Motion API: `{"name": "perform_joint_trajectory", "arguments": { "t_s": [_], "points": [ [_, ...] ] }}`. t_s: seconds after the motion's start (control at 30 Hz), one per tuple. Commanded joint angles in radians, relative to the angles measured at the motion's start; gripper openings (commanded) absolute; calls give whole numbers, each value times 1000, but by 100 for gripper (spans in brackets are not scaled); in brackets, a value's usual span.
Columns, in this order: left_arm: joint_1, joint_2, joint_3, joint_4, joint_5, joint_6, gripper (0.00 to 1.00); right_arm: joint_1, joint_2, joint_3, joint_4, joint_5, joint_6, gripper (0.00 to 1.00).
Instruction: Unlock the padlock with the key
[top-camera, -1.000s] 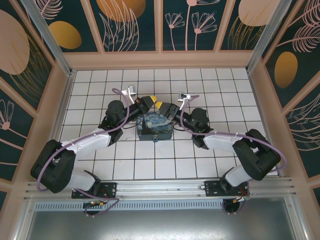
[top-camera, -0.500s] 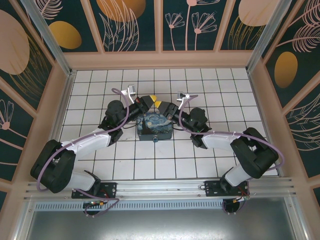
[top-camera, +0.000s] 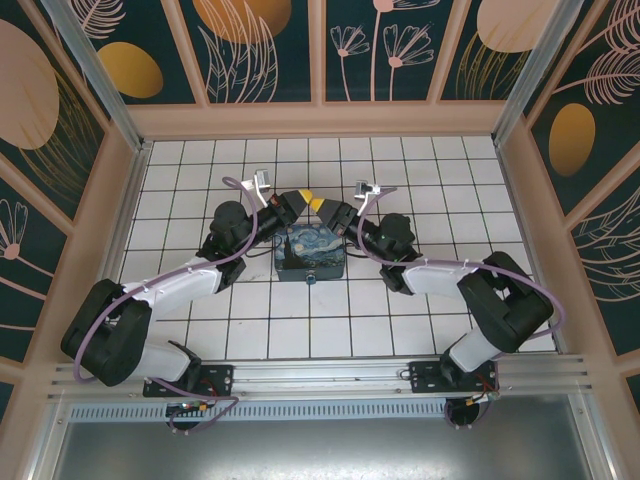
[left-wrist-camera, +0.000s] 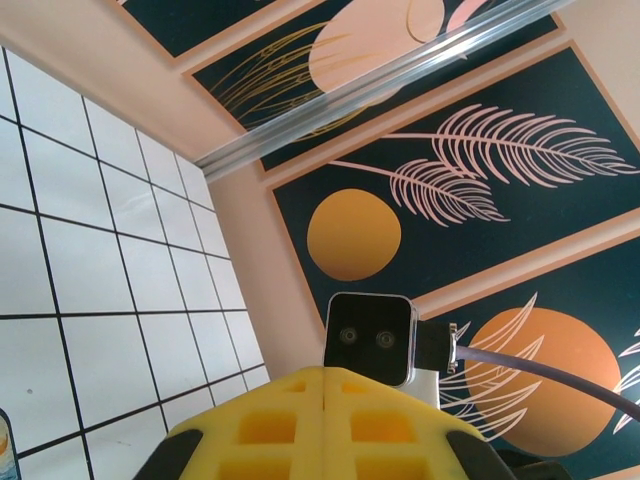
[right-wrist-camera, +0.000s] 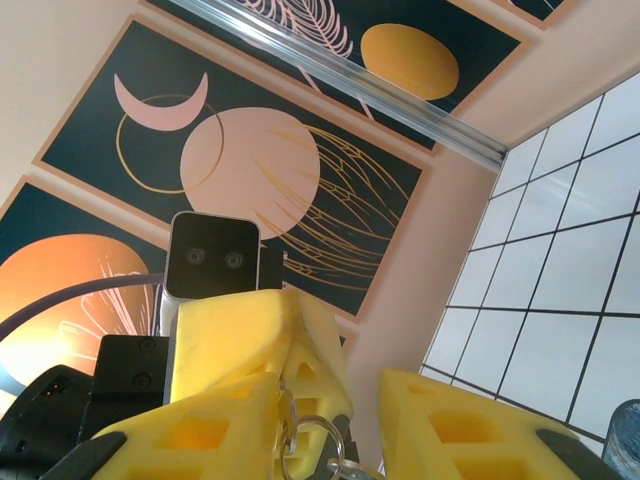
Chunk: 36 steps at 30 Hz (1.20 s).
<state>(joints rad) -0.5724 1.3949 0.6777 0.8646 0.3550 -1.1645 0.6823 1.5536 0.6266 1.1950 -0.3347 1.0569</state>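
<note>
Over the painted box, my left gripper (top-camera: 300, 197) and right gripper (top-camera: 323, 208) meet tip to tip. In the left wrist view the left gripper (left-wrist-camera: 325, 390) has its yellow fingers pressed together. From the right wrist view, those left fingers (right-wrist-camera: 250, 330) pinch the thin silvery key (right-wrist-camera: 286, 411), and a metal ring (right-wrist-camera: 311, 441) hangs from it. My right gripper (right-wrist-camera: 340, 415) stands open, with the ring and the key between its fingers. A small dark thing (top-camera: 316, 279) at the box's near edge may be the padlock; it is too small to tell.
The blue-and-yellow painted box (top-camera: 310, 252) sits mid-floor on the white tiles (top-camera: 300, 320), right under both grippers. Patterned walls (top-camera: 320, 50) close in the back and sides. Bare tiles lie to the left, right and front of the box.
My right gripper has edged left toward the left gripper and its jaws have narrowed around the ring. The left arm has stayed put.
</note>
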Motion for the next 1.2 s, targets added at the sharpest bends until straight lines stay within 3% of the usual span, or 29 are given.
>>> {"name": "perform_joint_trajectory", "arguments": {
  "t_s": [0.0,0.2,0.47,0.63,0.9,1.17],
  "points": [
    [-3,-3,-10,56,4,-10,0,-5,15,38,61,-7,9,29],
    [-2,3,-13,60,2,-13,0,-3,23,45,58,-13,11,21],
    [-3,6,-13,62,-7,-17,0,6,28,42,61,-20,11,21],
    [-2,9,-10,59,-13,-21,0,10,28,29,69,-18,11,14],
    [-2,13,-12,57,-19,-21,0,14,22,10,74,-18,12,23],
    [-2,18,-12,57,-21,-22,0,17,26,8,71,-20,11,18]
  ]
}}
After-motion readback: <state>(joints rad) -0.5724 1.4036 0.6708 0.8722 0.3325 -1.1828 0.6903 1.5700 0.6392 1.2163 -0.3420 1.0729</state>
